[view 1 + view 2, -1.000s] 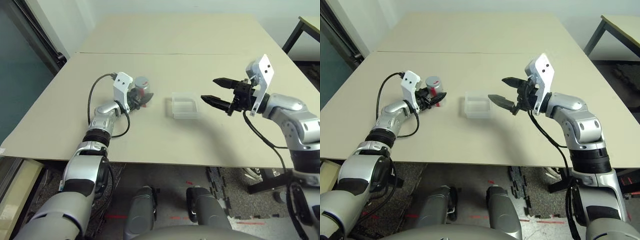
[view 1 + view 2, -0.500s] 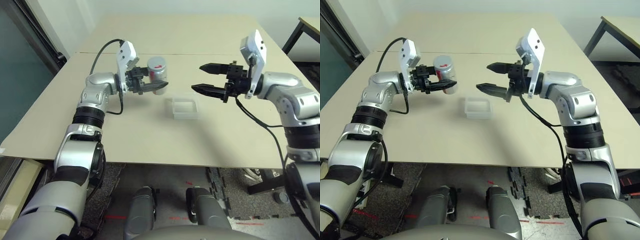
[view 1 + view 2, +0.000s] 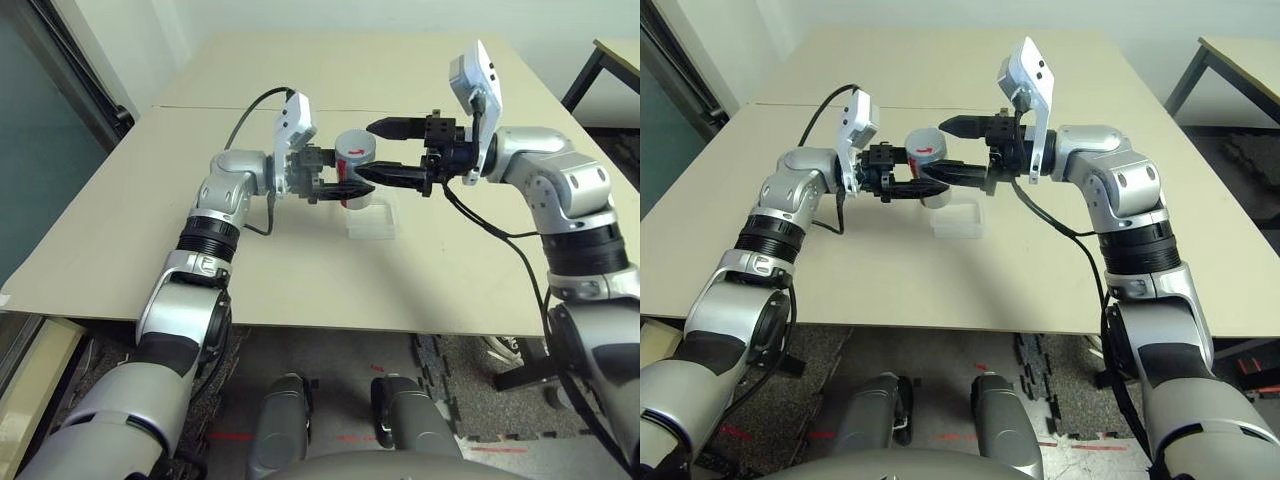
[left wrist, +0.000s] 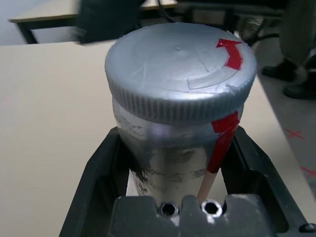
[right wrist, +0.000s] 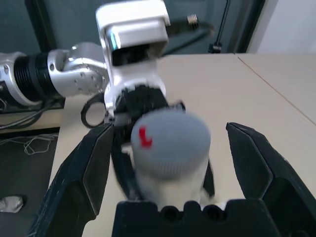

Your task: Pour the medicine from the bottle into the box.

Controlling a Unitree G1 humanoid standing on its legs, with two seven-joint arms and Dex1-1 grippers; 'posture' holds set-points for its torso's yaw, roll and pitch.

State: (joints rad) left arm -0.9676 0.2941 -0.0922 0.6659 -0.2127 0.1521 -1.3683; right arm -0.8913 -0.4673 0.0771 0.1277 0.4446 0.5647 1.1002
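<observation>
The left gripper is clamping the bottle by its body and holding it upright in the air, cap on. The right gripper is reaching in from the opposite side with its fingers spread wide on either side of the cap, not touching it. The box is lying on the desk directly below, near the desk's middle, its far edge partly hidden behind the bottle and fingers. The medicine is hidden inside the capped bottle.
</observation>
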